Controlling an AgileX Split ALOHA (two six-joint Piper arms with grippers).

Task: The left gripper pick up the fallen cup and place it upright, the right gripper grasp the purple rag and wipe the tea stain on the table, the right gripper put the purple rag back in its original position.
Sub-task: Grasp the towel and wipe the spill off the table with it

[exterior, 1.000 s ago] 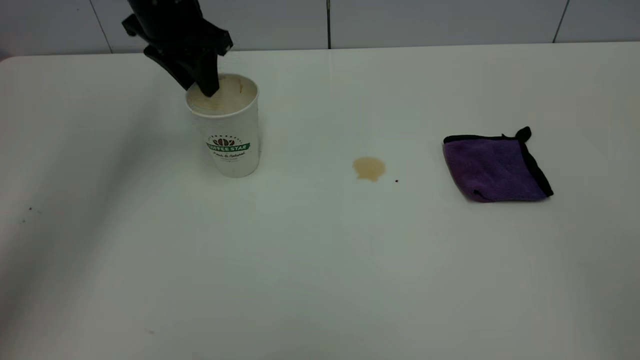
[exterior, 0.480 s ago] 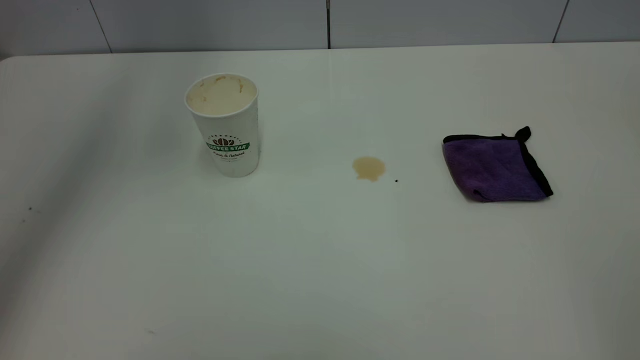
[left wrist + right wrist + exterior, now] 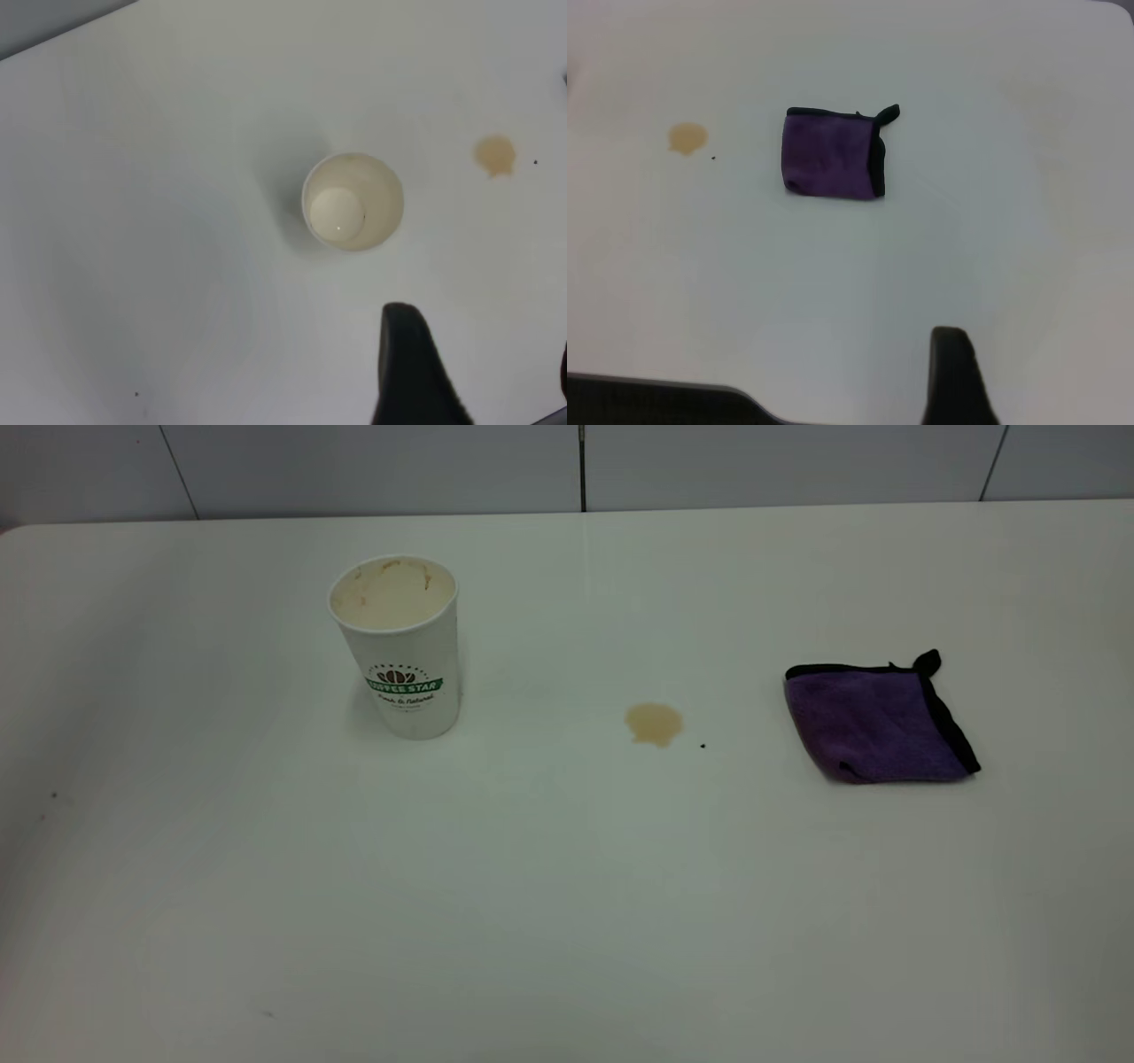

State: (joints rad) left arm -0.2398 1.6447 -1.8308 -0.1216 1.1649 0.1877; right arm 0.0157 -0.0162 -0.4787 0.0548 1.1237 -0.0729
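Observation:
The cup (image 3: 399, 646) stands upright on the table (image 3: 567, 912) at the back left, with its tan-stained inside showing. The left wrist view looks straight down into it (image 3: 353, 202). My left gripper (image 3: 483, 345) hangs open and empty high above the table, beside the cup and clear of it. The tea stain (image 3: 654, 723) lies mid-table, between the cup and the purple rag (image 3: 873, 722). The rag lies folded flat on the right. My right gripper (image 3: 1041, 354) is open and empty, high above the table and well short of the rag (image 3: 831, 164). Neither gripper shows in the exterior view.
A tiny black speck (image 3: 702, 746) lies just right of the stain. A tiled wall (image 3: 567, 465) runs behind the table's far edge. A few faint specks mark the table's left side (image 3: 53, 795).
One second ago my left gripper was at the cup's rim. It has let go and risen out of the exterior view. The cup, stain and rag have not moved.

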